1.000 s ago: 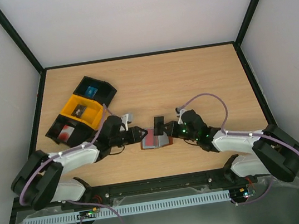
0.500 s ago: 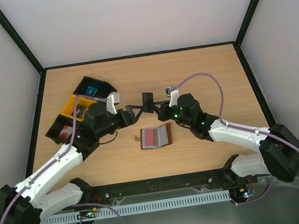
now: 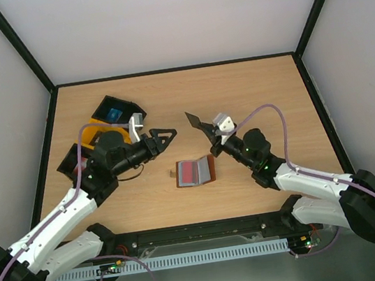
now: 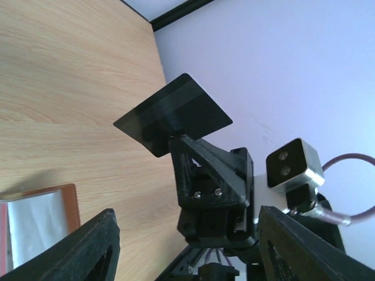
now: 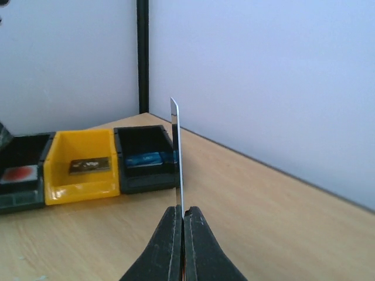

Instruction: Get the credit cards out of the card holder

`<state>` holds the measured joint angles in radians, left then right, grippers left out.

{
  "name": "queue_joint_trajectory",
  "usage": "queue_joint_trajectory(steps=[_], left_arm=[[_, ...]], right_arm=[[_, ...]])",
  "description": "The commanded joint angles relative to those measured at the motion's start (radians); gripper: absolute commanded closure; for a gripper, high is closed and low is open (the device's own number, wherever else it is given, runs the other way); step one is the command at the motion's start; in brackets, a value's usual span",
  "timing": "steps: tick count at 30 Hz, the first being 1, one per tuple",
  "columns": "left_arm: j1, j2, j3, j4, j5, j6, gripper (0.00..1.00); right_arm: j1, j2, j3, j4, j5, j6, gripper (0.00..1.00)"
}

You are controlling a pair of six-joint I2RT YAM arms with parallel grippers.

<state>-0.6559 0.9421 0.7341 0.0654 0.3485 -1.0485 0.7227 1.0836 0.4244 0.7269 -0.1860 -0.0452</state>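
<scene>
The brown card holder (image 3: pixel 210 171) lies open on the table, with a red card (image 3: pixel 188 173) showing in its left half. Its corner also shows in the left wrist view (image 4: pixel 69 202). My right gripper (image 3: pixel 205 132) is shut on the dark grey card (image 3: pixel 193 120) and holds it up in the air, behind the card holder. The card is edge-on in the right wrist view (image 5: pixel 175 149), clamped at my right gripper (image 5: pixel 182 212). My left gripper (image 3: pixel 170 134) is open and empty, left of the card. In the left wrist view its fingers (image 4: pixel 79 249) frame the dark grey card (image 4: pixel 173 114).
A row of small bins stands at the back left: a black one with a blue item (image 3: pixel 116 111), a yellow one (image 3: pixel 92 135), and a black one with a red item (image 5: pixel 17 175). A black frame edges the table (image 3: pixel 250 88).
Both grippers rose from the card holder, the dark grey card coming out with the right one. The left gripper has turned, and the right gripper holds the card alone.
</scene>
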Motion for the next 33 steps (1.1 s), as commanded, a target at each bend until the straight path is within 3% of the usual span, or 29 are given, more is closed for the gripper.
queue_joint_trajectory(steps=[1, 6, 12, 21, 28, 33], left_arm=[[-0.002, 0.028, 0.031, 0.072, 0.055, -0.071, 0.36], [-0.011, 0.093, 0.029, 0.182, 0.167, -0.141, 0.34], [-0.013, 0.122, 0.036, 0.218, 0.153, -0.153, 0.29], [-0.007, 0.172, 0.07, 0.153, 0.162, -0.155, 0.38], [-0.005, 0.222, 0.048, 0.251, 0.222, -0.204, 0.41], [-0.005, 0.239, 0.041, 0.282, 0.235, -0.232, 0.55]], right_arm=[[0.031, -0.007, -0.043, 0.143, 0.037, -0.29, 0.98], [0.072, 0.032, -0.089, 0.225, 0.116, -0.4, 0.98], [0.157, 0.065, -0.133, 0.327, 0.235, -0.527, 0.98], [0.197, 0.056, -0.151, 0.399, 0.323, -0.602, 0.98], [0.231, 0.035, -0.147, 0.375, 0.318, -0.608, 0.98], [0.245, 0.035, -0.138, 0.34, 0.329, -0.635, 0.98]])
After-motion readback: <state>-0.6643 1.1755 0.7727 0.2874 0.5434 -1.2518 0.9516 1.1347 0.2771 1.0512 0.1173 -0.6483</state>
